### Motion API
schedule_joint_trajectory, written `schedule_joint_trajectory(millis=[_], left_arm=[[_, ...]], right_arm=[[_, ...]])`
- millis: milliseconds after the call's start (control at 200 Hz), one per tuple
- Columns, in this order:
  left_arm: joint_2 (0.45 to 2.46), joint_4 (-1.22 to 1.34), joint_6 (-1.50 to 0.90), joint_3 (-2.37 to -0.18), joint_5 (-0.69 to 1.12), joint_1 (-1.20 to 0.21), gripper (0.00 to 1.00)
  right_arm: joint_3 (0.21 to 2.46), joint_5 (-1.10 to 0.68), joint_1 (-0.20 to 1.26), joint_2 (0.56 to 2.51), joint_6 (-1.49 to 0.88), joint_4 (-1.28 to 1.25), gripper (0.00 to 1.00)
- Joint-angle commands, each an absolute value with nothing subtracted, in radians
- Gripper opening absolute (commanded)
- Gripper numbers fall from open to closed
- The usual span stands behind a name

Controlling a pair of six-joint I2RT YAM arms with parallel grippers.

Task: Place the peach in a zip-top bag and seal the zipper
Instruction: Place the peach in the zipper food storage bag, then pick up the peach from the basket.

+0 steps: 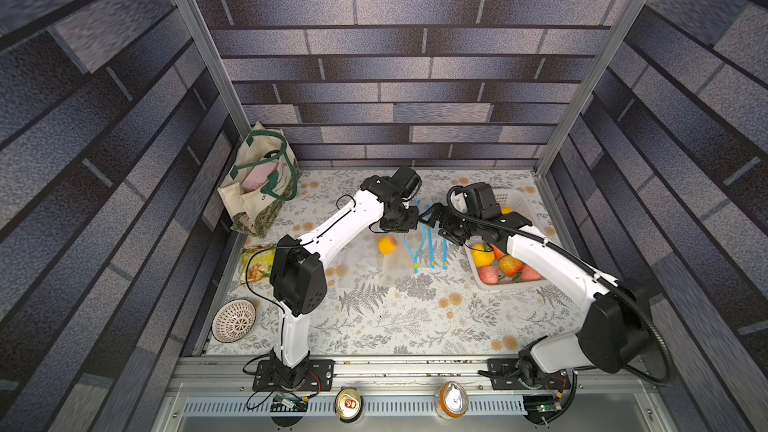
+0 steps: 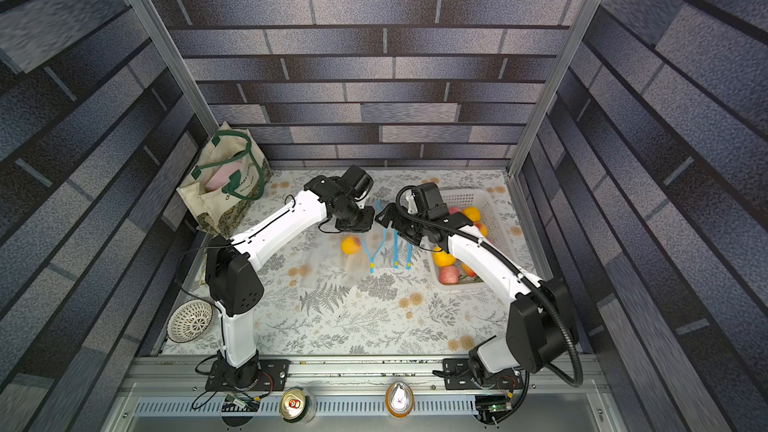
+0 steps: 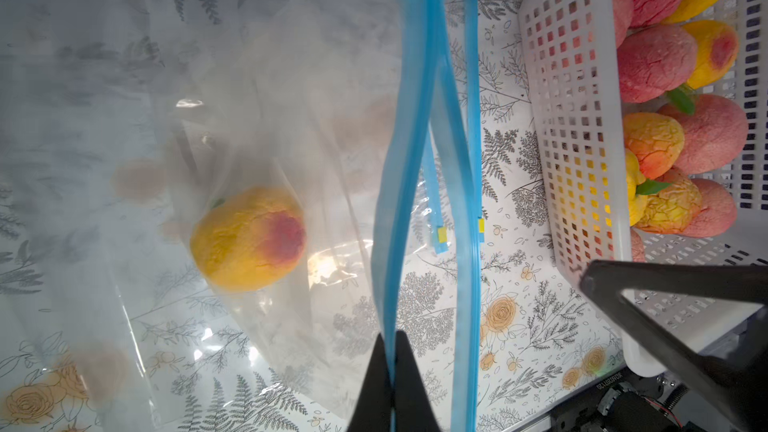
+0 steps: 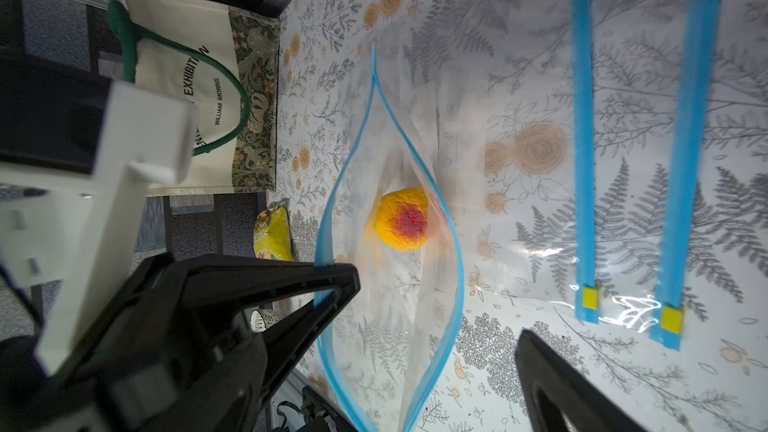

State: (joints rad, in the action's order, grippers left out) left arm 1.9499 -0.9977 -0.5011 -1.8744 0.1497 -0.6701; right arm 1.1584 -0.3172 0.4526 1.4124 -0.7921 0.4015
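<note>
Bright, even light from overhead fills the table [image 1: 374, 326]; the walls [image 1: 104, 160] are dimmer and bend at the edges. Glare glints on the clear bag [image 3: 328, 263].

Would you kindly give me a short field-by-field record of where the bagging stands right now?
peach: inside the zip-top bag
zipper: unsealed, mouth gaping
left gripper: shut on the zipper
right gripper: open, at the bag's mouth
nearby: two spare bags, basket of fruit
left to do: seal the zipper
</note>
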Motion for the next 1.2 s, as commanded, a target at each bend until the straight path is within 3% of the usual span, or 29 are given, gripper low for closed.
schedule_joint_trajectory(millis=[0,170,326,726,1192], left_arm=[[1.956,-1.002,-0.493,-1.876,0.15,-0.681,0.0],[1.969,-1.011,-0.491,-1.9,0.15,-0.696,0.0],[1.995,-1.019,-0.488,-1.931,0.152,-0.713,0.0],[2.012,-1.042,-0.489,-1.964,0.141,-0.73,0.0],[2.01,-1.041,-0.486,-1.962,0.134,-0.734,0.0]], right_arm=[[1.183,-0.188,0.347,1.368,-0.655,0.616,0.9],[1.178,0.094,0.319,1.398,-0.478,0.899,0.89],[1.006,0.063,0.284,1.33,-0.557,0.797,0.9],[0.903,0.013,0.183,1.33,-0.637,0.634,0.88],[0.907,-0.057,0.179,1.523,-0.627,0.527,0.88]])
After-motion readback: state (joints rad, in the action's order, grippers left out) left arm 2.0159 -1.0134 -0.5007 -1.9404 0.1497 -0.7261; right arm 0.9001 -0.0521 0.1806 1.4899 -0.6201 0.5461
